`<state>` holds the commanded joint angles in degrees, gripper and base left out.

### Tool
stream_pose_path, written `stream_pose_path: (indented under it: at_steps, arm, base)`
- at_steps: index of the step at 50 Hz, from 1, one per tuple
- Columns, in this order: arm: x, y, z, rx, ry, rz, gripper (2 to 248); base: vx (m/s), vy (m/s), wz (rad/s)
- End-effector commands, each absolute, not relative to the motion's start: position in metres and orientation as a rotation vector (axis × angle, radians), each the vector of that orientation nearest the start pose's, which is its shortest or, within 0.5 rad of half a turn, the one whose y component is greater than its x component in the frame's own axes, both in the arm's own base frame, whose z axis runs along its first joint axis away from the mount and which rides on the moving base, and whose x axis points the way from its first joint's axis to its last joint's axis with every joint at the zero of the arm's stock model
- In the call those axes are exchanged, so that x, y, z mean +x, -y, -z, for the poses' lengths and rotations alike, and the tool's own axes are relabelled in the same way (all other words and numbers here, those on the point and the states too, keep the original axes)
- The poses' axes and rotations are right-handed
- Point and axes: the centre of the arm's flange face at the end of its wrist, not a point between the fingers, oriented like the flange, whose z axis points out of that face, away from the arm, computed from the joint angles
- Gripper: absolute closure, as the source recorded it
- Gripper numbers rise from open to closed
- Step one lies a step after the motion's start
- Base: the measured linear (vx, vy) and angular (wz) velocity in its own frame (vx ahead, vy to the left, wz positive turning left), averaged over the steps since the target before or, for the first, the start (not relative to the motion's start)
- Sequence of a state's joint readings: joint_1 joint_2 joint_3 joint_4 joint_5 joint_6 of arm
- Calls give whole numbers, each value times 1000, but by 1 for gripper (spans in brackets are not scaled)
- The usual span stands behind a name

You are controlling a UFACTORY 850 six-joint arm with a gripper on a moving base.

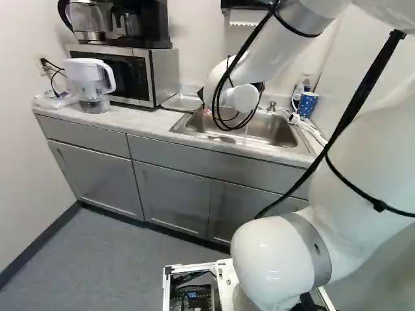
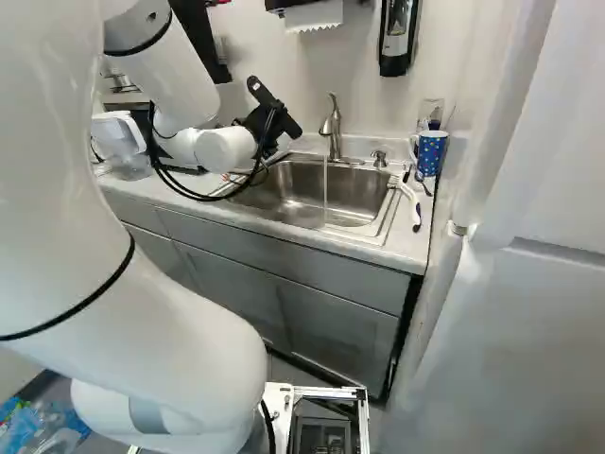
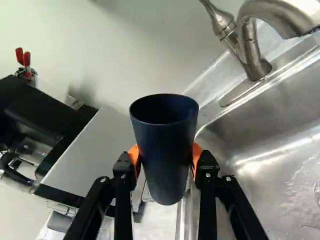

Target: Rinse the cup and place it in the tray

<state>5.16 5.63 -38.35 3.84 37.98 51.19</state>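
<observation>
Wrist view: The dark cup shows a plain outer wall. It is positioned directly between the two fingers, with one orange pad against each side. The fingers are parted by the width of the cup and clamp it. The open mouth is partly visible; the tilt relative to the counter cannot be determined. Beyond the cup, the microwave and a coffee maker stand to one side. The faucet and the sink are on the other side. The faucet is apart from the cup.

Right base view: The gripper is above the counter, near the sink's microwave-side edge; the held cup cannot be distinguished. Water runs from the faucet into the sink. A blue cup with a white spotted pattern is located on the counter beyond the sink. A brush lies near it. A dispenser is mounted on the wall; its marking is too small to read.

Left base view: The metal tray is located between the microwave and the sink, partly behind the arm. A pitcher stands in front of the microwave.
</observation>
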Motion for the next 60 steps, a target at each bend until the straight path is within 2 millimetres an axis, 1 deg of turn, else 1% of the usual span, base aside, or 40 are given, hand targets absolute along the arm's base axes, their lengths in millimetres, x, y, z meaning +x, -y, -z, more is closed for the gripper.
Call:
stream_pose_path:
  at_steps: [38,60]
  arm:
    - [453,-37,-537,-1511,-1141,1261,130]
    - [453,-37,-537,-1337,-1274,1105,130]
  base:
    - [0,0,0]
    - [0,0,0]
